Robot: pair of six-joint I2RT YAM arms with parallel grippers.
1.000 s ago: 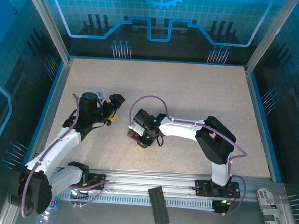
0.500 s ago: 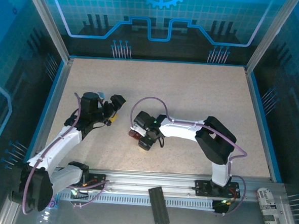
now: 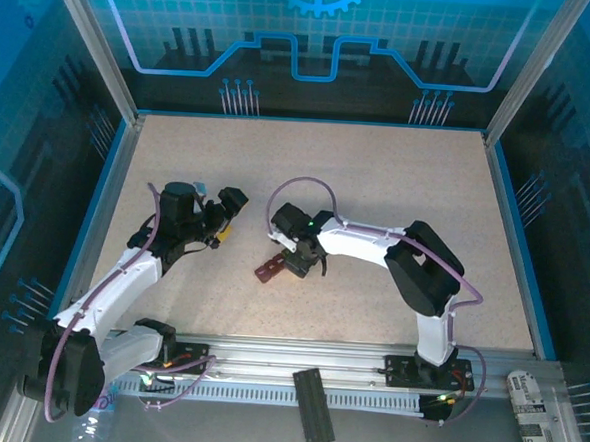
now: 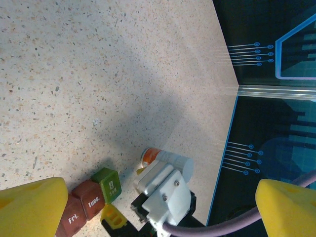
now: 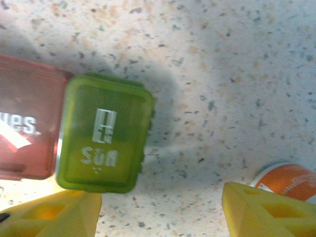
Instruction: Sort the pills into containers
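Note:
The containers (image 3: 269, 271) lie flat on the table as a short strip, dark red with a green end compartment (image 5: 103, 133) marked "Sun" beside a red one (image 5: 27, 131) marked "Tues.". My right gripper (image 5: 160, 210) hovers just past that green end, open, with bare table between its yellow fingers (image 5: 264, 210). In the top view the right gripper (image 3: 300, 260) sits right of the strip. My left gripper (image 4: 158, 190) is wide open and looks at the containers (image 4: 91, 197) from a distance; from above the left gripper (image 3: 225, 215) is to their left. The pills are out of view.
A small white bottle with an orange band (image 4: 165, 159) stands upright just beyond the right gripper, its orange band (image 5: 289, 180) at that gripper's right finger. The blue-edged enclosure wall (image 3: 107, 184) runs close to the left arm.
My right gripper has opened off the containers and shifted up and to the right, leaving the strip uncovered on the table. The left arm has barely moved.

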